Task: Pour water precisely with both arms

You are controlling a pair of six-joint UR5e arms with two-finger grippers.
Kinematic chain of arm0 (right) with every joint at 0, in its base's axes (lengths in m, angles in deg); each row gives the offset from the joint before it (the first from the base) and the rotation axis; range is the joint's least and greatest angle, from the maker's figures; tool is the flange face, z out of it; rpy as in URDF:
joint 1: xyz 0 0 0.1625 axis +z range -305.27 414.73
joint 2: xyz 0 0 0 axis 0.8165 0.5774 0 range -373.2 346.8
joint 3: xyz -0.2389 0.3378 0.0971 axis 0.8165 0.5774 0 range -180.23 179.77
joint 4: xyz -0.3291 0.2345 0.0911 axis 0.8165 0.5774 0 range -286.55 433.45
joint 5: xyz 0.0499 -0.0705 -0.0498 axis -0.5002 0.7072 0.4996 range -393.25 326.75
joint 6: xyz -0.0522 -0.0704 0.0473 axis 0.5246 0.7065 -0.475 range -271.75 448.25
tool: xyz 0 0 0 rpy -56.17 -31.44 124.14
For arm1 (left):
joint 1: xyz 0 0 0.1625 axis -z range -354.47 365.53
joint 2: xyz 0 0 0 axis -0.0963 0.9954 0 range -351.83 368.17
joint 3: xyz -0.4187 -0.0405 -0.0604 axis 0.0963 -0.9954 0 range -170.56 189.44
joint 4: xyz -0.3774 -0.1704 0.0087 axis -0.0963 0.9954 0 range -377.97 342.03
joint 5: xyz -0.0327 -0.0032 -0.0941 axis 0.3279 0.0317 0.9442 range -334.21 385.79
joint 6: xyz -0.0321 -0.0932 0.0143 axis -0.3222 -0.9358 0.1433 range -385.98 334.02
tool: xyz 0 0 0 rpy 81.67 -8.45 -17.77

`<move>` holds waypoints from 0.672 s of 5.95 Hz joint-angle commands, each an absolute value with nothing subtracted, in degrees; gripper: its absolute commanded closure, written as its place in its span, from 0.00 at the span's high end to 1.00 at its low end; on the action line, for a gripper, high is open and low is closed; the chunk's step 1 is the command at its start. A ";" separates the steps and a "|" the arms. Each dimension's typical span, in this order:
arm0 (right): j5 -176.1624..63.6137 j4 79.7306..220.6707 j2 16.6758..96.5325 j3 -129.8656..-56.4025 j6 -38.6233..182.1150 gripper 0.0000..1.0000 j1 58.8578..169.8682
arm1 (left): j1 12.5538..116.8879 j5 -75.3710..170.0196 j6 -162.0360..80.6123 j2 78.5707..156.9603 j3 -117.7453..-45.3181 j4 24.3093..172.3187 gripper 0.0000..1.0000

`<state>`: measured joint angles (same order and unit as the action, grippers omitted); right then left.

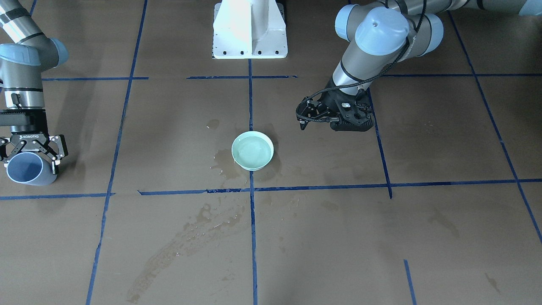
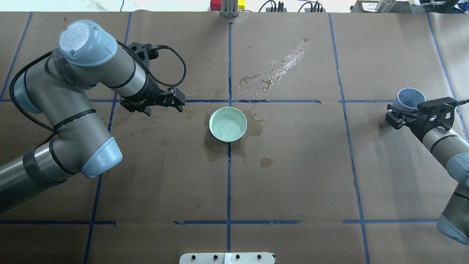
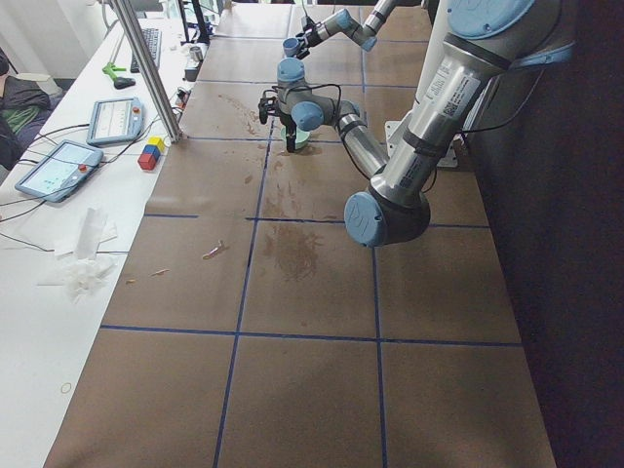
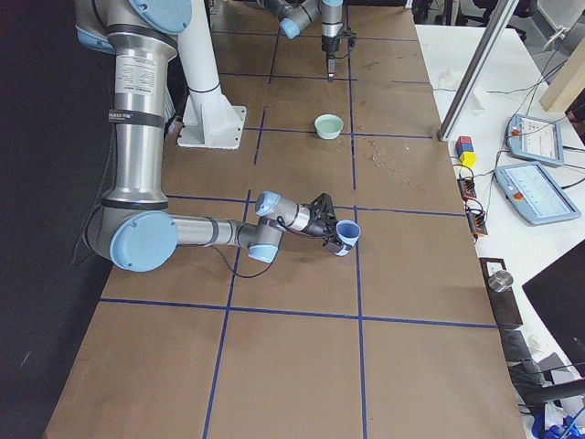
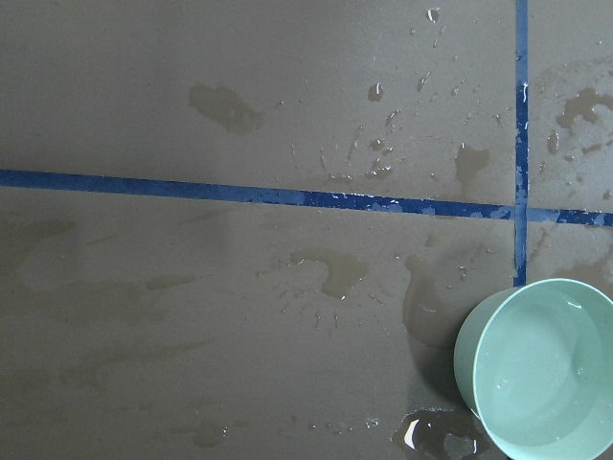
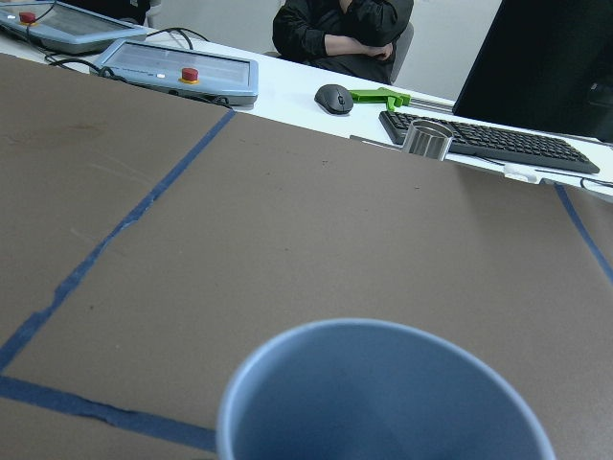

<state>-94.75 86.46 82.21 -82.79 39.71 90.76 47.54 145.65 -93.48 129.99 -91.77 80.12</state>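
Observation:
A pale green bowl (image 1: 252, 166) (image 2: 228, 140) stands at the table's middle on the blue centre line. It holds clear water (image 1: 252, 149) (image 5: 541, 374) with a faint shimmer. My left gripper (image 1: 302, 114) (image 2: 178, 99) hangs fingers down, open and empty, above the table about a bowl's width from the bowl on my left. My right gripper (image 1: 29, 163) (image 2: 405, 110) is far off at the table's right side. It is opening around a blue cup (image 1: 26, 170) (image 2: 411, 97), low over the table. The cup's inside (image 6: 383, 402) looks dry.
Wet blotches ring the bowl (image 2: 227, 125), and a long spill streak (image 1: 186, 241) (image 2: 278, 68) lies on the operators' side. The white pedestal (image 1: 250, 29) stands at the robot's edge. A side bench holds tablets (image 4: 535, 192), coloured blocks (image 4: 464, 151) and a keyboard (image 6: 488, 142), and an operator (image 6: 340, 34) sits there.

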 commanded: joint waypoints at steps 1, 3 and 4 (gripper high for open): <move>-94.51 79.31 83.46 -79.97 38.94 0.97 90.77 | 47.54 145.59 -93.48 129.99 -91.81 80.12 1.00; -94.60 75.40 85.49 -79.50 38.68 0.97 90.59 | 47.54 145.59 -93.57 129.99 -91.90 80.12 1.00; -94.86 75.21 85.50 -79.59 36.59 0.97 90.50 | 47.54 145.59 -93.57 129.99 -92.07 80.12 1.00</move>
<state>-94.66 75.93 85.22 -79.60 38.05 90.58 47.54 145.60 -93.56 129.99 -91.94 80.12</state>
